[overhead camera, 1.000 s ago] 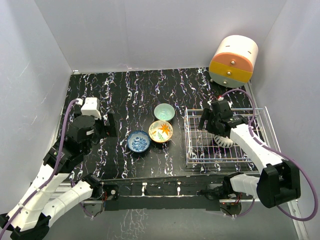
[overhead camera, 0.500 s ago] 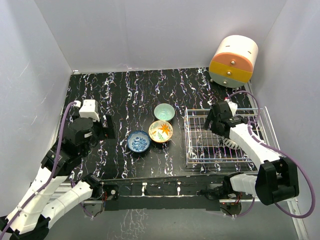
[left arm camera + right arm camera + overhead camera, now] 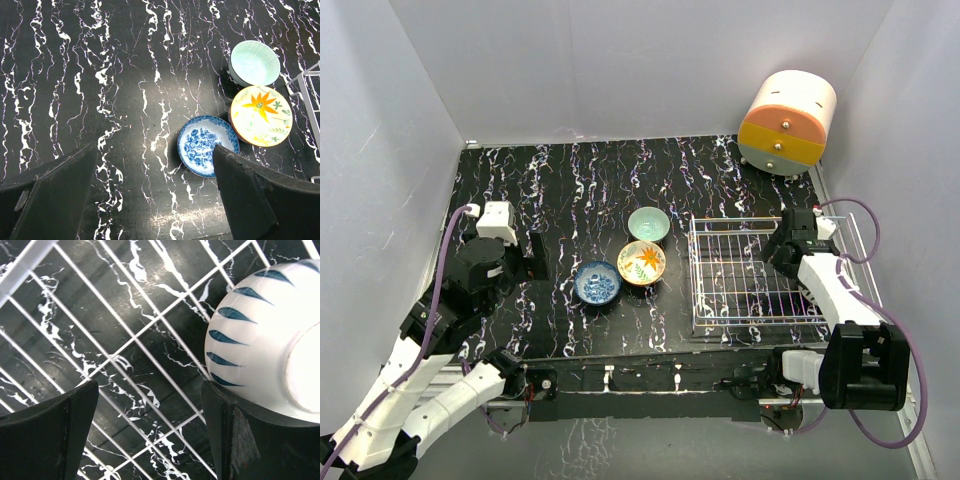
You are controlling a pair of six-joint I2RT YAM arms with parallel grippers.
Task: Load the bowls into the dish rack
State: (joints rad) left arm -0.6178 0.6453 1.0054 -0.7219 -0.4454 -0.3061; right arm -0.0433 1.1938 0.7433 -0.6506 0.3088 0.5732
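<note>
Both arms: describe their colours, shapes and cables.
The left arm and right arm match: white shells on the long links and blocky black joints. A purple cable loops loosely along each one. The jaws are flat black wedges.

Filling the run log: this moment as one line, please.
left gripper open above table | right gripper open over dish rack | striped bowl upside down in rack | teal bowl, floral bowl, blue bowl on table

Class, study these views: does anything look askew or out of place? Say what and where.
In the right wrist view, the white blue-striped bowl in the dish rack shows its outer wall and foot ring to the camera, so it lies tipped or upturned, not upright. Nothing looks spilled or broken.
</note>
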